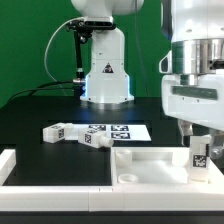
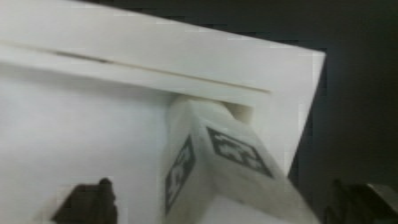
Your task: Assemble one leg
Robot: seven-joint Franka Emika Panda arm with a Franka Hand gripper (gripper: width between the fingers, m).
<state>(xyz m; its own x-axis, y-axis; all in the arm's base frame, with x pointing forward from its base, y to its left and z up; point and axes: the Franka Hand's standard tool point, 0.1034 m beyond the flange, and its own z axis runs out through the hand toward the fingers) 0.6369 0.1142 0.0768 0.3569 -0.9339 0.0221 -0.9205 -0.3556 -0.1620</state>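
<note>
Exterior view: the leg stands upright on the white panel, over on the exterior view's right, directly under the arm. Two more legs lie on the black worktop near the marker board. Wrist view: the fingers are spread either side of the leg with a gap on both sides, so they're not gripping it.
</note>
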